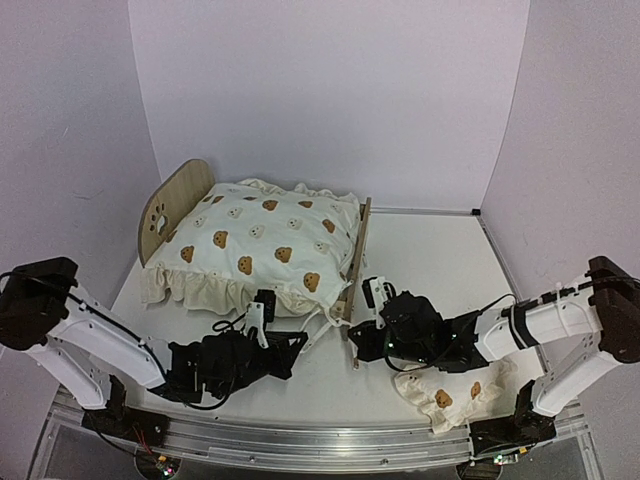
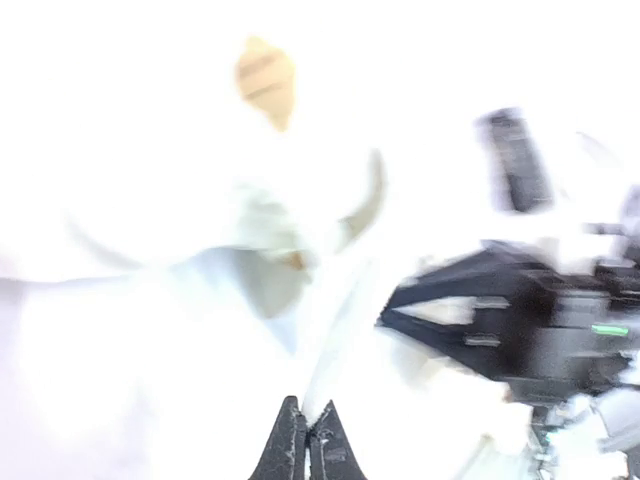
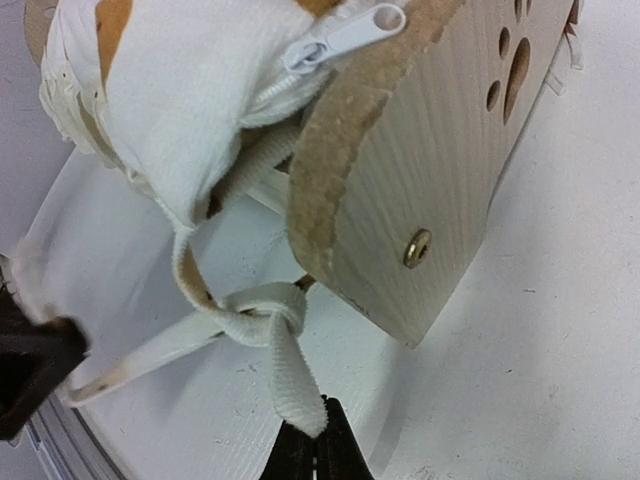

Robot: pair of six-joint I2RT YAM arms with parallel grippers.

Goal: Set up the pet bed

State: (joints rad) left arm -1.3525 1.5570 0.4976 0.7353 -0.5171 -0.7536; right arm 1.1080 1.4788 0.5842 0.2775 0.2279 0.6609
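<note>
Lying at the near right edge of the table [image 1: 440, 250], a small bear-print pillow [image 1: 445, 392] sits under the right arm's forearm

Just beyond it, the right gripper [image 3: 316, 432] is clamped on the end of a white tie [image 3: 290, 385]; the tie runs up from the fingertips to a knot [image 3: 262, 312] beside the lower corner of the footboard [image 3: 420, 150], and the paw cutout and a brass screw [image 3: 417, 247] show on that board

The left gripper [image 2: 307, 445] lies toward the near left, pointing right, toward the tie's knot and the right gripper; its fingertips are pressed together, but its own view is too blurred and washed out to tell whether any fabric is caught between them

Farther back, the bed [image 1: 357, 272] stands across the left and middle of the table, headboard [image 1: 185, 185] toward the far left corner and footboard toward the centre

A big bear-print cushion [image 1: 260, 240] lies on top of it, covering the base and spilling over the near side, its zip [image 3: 345, 38] bulging over the footboard's top
</note>
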